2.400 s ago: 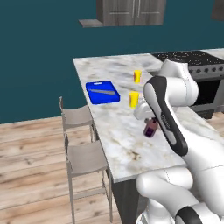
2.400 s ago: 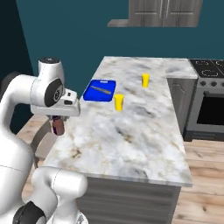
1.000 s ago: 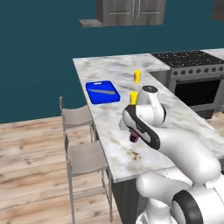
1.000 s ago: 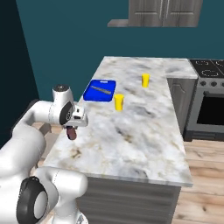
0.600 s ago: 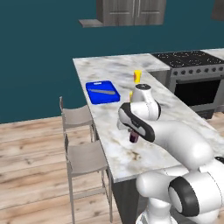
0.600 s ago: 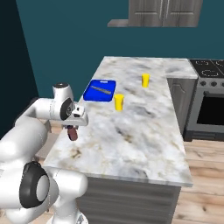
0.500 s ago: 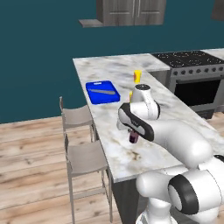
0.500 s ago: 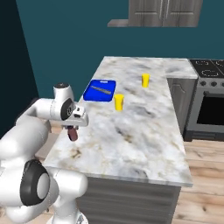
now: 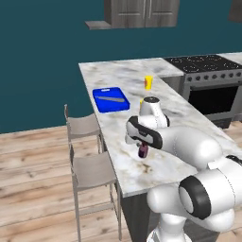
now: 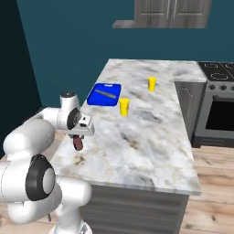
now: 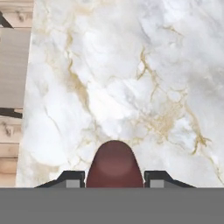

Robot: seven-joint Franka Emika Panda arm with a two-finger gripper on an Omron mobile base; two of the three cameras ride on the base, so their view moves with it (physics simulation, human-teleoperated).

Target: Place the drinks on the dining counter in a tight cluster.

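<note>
My end effector (image 10: 79, 142) is clenched on the short maroon bottle (image 10: 78, 143), which hangs upright just over the marble counter (image 10: 151, 132) near its stool-side edge; from the hand camera I see the bottle (image 11: 114, 165) sitting between the two fingertips (image 11: 72, 179). Further up the counter I can see two yellow cups (image 10: 124, 106) and a blue cutting board (image 9: 111, 99) with a knife (image 9: 113, 98) on it.

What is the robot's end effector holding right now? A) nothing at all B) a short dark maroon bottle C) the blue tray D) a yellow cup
B: the short dark maroon bottle sits between the two fingertips of the end effector in the hand view, above the white-grey veined marble counter.
</note>
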